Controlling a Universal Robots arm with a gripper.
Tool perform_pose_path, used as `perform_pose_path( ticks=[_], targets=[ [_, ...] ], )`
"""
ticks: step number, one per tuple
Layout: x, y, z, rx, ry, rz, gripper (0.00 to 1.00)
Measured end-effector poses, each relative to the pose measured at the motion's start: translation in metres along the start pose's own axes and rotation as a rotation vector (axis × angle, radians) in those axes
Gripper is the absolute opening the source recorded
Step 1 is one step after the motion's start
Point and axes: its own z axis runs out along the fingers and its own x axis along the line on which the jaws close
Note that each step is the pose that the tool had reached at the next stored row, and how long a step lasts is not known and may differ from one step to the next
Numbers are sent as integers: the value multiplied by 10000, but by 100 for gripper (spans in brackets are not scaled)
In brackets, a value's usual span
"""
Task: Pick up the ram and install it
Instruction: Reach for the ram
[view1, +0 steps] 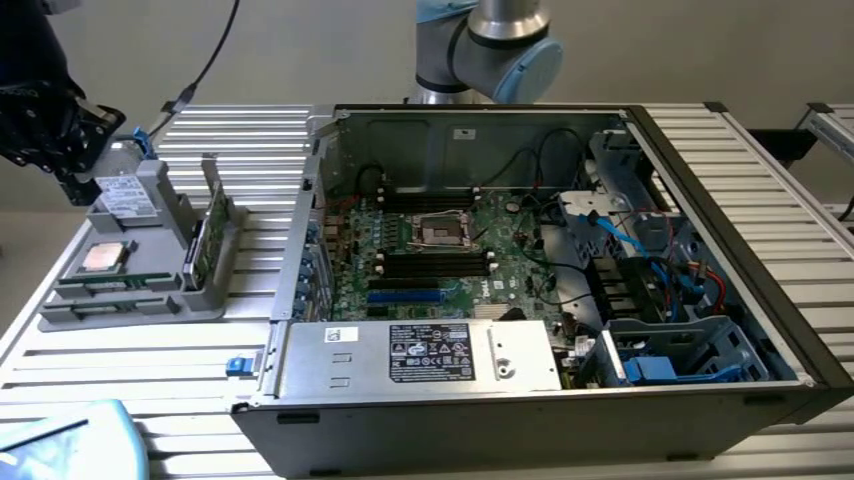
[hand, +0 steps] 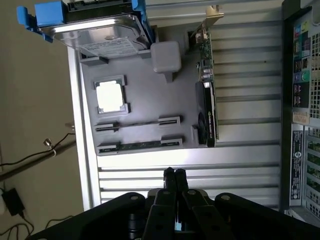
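tray (hand: 145, 100): gry matt plastic | table (hand: 225, 172): ribbed bare metal | pincer (hand: 174, 175): blk matt

Counts. Computer case (view1: 534, 300): one, centre frame. Grey tray (view1: 134, 315): one, exterior view's left. On it: one processor (view1: 104, 258), one hard drive (view1: 130, 195), one graphics card (view1: 210, 232), one ram (hand: 140, 145) for certain.

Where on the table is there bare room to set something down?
The table is bare between the tray and its near edge, beside the case, and past the case at the exterior view's right. Tray and case are crowded inside.
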Motion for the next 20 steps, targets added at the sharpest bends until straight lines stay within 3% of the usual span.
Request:
perform_pose_path(
  ticks=[20],
  targets=[
    [201,-6,340,18,-2,-49,10]
  ],
)
